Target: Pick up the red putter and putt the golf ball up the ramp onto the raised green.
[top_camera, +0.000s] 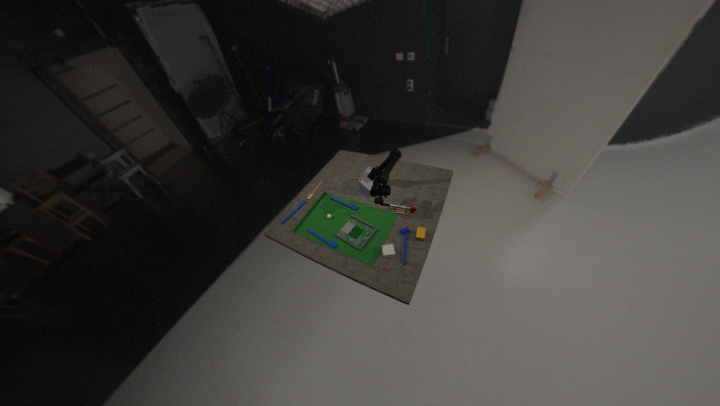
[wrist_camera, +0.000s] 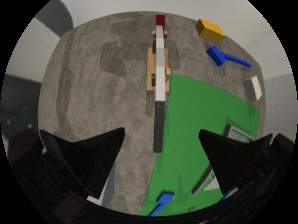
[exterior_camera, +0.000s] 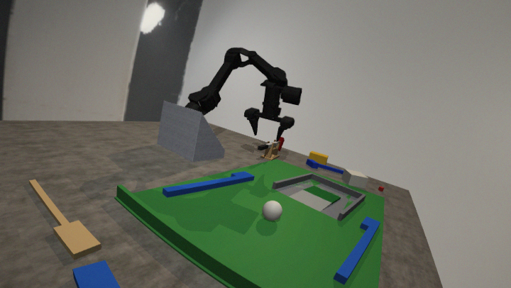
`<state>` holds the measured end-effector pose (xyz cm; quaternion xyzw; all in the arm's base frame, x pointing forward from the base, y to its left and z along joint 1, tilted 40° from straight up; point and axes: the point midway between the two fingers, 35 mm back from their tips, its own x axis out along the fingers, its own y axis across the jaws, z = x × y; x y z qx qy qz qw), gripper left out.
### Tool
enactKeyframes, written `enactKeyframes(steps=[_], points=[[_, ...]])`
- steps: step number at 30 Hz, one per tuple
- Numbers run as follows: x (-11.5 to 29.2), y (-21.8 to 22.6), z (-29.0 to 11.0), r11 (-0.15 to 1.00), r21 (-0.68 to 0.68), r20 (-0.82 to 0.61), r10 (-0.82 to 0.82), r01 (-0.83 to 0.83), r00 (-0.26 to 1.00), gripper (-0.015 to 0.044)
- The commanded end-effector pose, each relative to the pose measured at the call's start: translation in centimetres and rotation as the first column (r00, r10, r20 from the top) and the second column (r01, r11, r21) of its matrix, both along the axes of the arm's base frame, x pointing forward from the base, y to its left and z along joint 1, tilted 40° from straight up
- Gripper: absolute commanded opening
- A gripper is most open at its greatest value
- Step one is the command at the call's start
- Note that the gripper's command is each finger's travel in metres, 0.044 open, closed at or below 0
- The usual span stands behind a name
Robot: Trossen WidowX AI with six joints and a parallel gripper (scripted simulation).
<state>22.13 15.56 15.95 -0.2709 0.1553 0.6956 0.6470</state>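
The red putter rests across a small wooden stand on the grey floor mat, beside the green course. It has a red head, a white shaft and a dark grip. My gripper is open and empty. It hangs a little above the putter's grip end, with a finger on either side of the shaft line. The white golf ball sits on the green course. The raised green, walled in grey with a ramp, lies beyond the ball.
Blue bars lie on the course. A tan paddle and a blue block lie near the front left. A yellow block, a blue putter, a white block and a small red cube lie to the right. The arm stands on a grey wedge base.
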Motion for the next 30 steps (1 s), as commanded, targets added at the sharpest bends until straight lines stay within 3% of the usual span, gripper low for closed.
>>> enactKeyframes(steps=[1, 30], points=[[-0.3, 0.3, -0.7, 1.000, 0.008, -0.006, 0.008, -0.008, 1.000, 0.0440], [-0.1, 3.5, -4.5, 1.000, 0.010, -0.006, 0.008, -0.008, 1.000, 0.0440]])
